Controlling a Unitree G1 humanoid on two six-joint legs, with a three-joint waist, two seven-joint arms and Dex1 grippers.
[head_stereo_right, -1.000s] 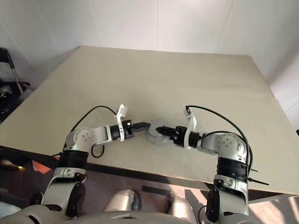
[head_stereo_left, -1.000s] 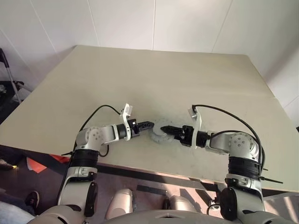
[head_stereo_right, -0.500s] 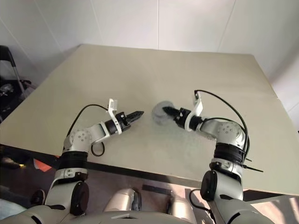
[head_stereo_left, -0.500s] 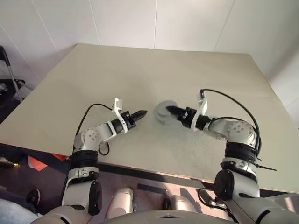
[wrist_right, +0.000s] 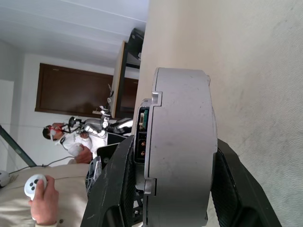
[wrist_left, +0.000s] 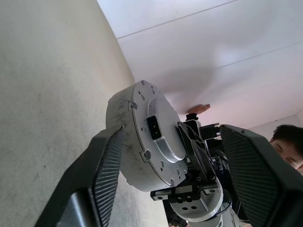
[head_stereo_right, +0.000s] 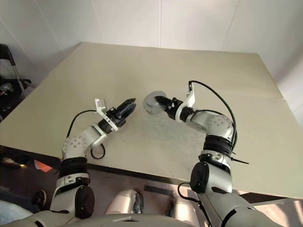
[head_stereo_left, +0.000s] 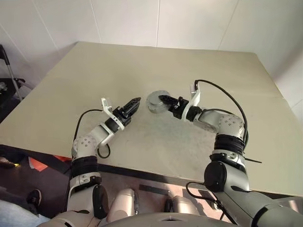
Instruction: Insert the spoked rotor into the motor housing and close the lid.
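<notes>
One table [head_stereo_left: 94,71] is standing in the room. One motor housing [head_stereo_left: 154,101], a grey round drum, is showing above it. Two grippers are reaching over the tabletop, the left gripper [head_stereo_left: 134,104] and the right gripper [head_stereo_left: 163,99], each bearing two black fingers, four in all. Two black cables are looping over the arms, one on the left [head_stereo_left: 85,118] and one on the right [head_stereo_left: 222,92]. Two people are appearing in the right wrist view, a near one [wrist_right: 40,208] holding one white controller [wrist_right: 33,183] and a farther one [wrist_right: 71,139].

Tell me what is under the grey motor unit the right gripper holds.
The motor housing, shut with its lid, is lifted in the right gripper; only bare table below. Its inside is covered.
</notes>
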